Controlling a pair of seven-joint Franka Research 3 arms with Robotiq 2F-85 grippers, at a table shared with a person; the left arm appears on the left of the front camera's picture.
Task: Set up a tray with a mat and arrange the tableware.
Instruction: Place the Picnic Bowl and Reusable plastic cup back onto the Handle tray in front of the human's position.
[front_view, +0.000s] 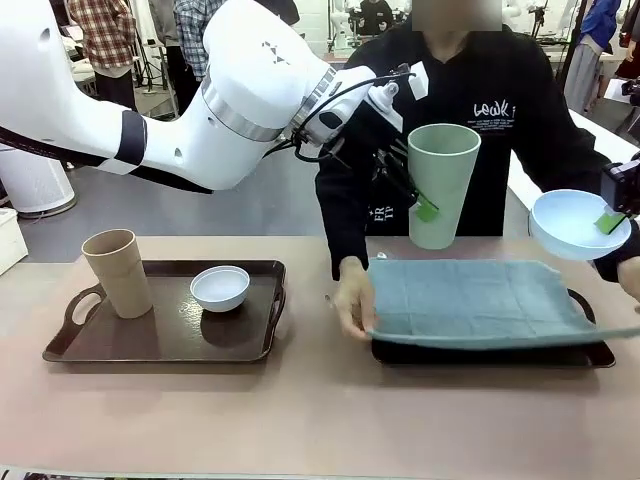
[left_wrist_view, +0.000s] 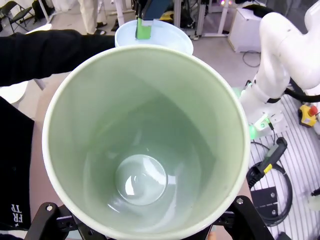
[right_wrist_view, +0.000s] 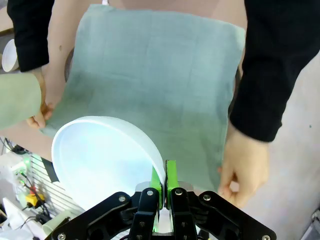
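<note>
My left gripper (front_view: 418, 197) is shut on the pale green tumbler (front_view: 441, 183), holding it upright in the air above the mat's far edge. In the left wrist view I look down into that tumbler (left_wrist_view: 145, 145), gripped by my left gripper (left_wrist_view: 147, 227). At the right, my right gripper (front_view: 612, 220) is shut on the rim of the light blue bowl (front_view: 575, 222), also held in the air. The right wrist view has my right gripper (right_wrist_view: 164, 182) pinching the bowl (right_wrist_view: 100, 160) above the grey-green mat (right_wrist_view: 150, 75). The person's hands (front_view: 352, 295) hold the mat (front_view: 470, 300) over the right tray (front_view: 490, 353).
A second dark tray (front_view: 165, 340) at the left carries the beige tumbler (front_view: 117, 272) and the white bowl (front_view: 220, 287). The person stands at the far side behind the mat, a hand (right_wrist_view: 245, 165) at each side edge of it. Bare table lies in front of both trays.
</note>
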